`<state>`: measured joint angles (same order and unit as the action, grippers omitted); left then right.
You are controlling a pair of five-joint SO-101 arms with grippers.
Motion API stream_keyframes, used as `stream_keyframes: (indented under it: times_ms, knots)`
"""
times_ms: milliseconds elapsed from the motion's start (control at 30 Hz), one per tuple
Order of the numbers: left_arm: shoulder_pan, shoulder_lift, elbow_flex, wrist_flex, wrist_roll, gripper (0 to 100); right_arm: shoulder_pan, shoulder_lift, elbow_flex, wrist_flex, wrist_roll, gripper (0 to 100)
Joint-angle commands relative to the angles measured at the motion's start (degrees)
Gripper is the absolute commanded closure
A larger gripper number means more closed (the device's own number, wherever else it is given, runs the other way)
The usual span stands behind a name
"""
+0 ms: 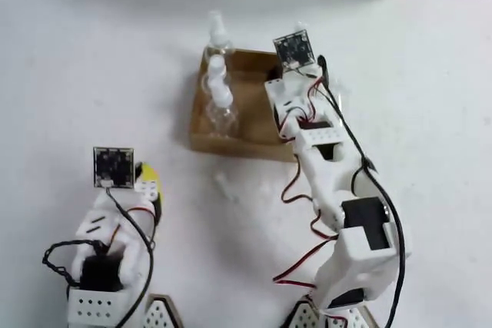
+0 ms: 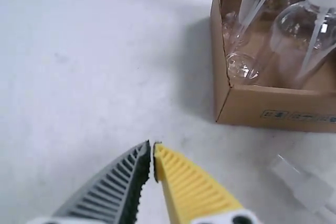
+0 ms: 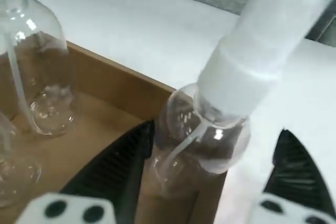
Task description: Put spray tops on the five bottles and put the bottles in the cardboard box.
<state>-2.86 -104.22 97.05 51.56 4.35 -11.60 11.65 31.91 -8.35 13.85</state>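
Right wrist view: end effector (image 3: pixel 218 129) astride bottle (image 3: pixel 207 157)

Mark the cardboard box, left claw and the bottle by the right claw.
cardboard box (image 2: pixel 273 109), left wrist view, front wall.
left claw (image 2: pixel 152 148), left wrist view, between its shut fingertips.
bottle (image 3: pixel 220 150), right wrist view, clear rounded body.

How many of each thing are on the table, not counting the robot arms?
Spray bottles: 4
Cardboard box: 1
Loose clear cap: 1
Total: 6
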Motion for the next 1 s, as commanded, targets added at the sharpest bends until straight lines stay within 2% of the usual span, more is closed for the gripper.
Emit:
stream_keyframes:
  times_ms: [0,167,400,600,733,967]
  knots:
    - [-0.48,-0.57,-0.09,-2.55,-0.53,97,-0.75,-3.38,-0.44,0.13,0.26,69.3]
    - [-0.48,-0.57,-0.09,-2.55,-0.53,97,-0.75,-3.30,-0.35,0.13,0.26,69.0]
    - [-0.48,-0.57,-0.09,-2.55,-0.53,97,-0.75,-3.30,-0.26,0.22,0.26,54.9]
    - [-0.48,-0.57,-0.09,-2.55,-0.53,97,-0.75,-3.38,-0.26,0.13,0.18,54.6]
    - [-0.48,-0.57,-0.09,-2.55,-0.53,97,-0.75,-3.91,-0.35,0.13,-3.78,54.5]
    - [-0.48,-0.57,-0.09,-2.55,-0.53,97,-0.75,-3.91,-0.35,0.13,-3.78,54.5]
